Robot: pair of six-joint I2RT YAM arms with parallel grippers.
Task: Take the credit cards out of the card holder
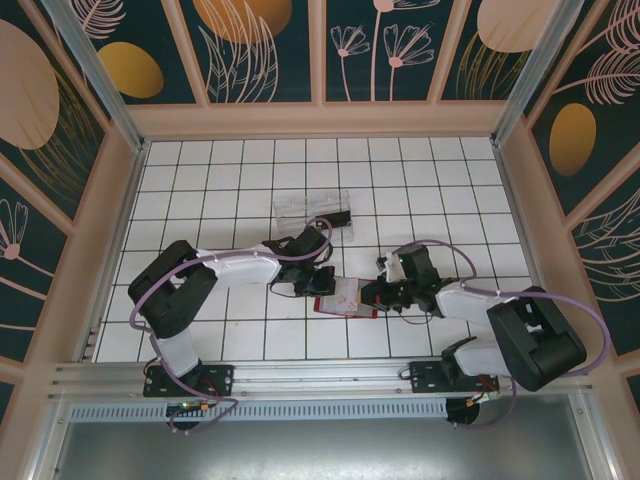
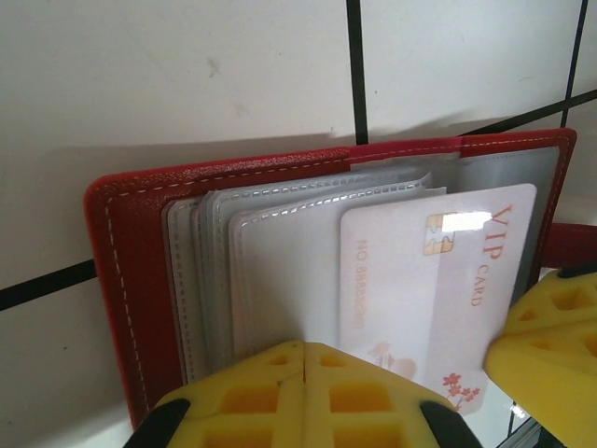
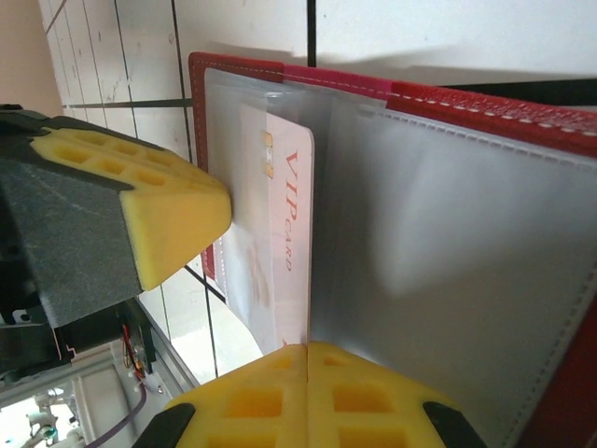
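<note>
The card holder [image 1: 352, 309] lies open on the tiles between both arms, red [image 2: 131, 280] outside, with several clear sleeves inside. A pale pink credit card [image 2: 438, 280] printed "VIP card" sits in a sleeve, seen again as the credit card [image 3: 280, 233] in the right wrist view. My left gripper [image 2: 305, 347] is shut at the sleeves' near edge, and nothing shows between its tips. My right gripper [image 3: 308, 347] is shut on the edge of the card. The two grippers [image 1: 318, 278] [image 1: 375, 292] meet over the holder.
A clear plastic tray [image 1: 310, 208] stands just behind the left gripper, with a dark flat thing [image 1: 341, 217] at its right end. White tiled floor runs to the walls on all sides. The left gripper's yellow pad [image 3: 159, 215] hangs over the holder's left edge.
</note>
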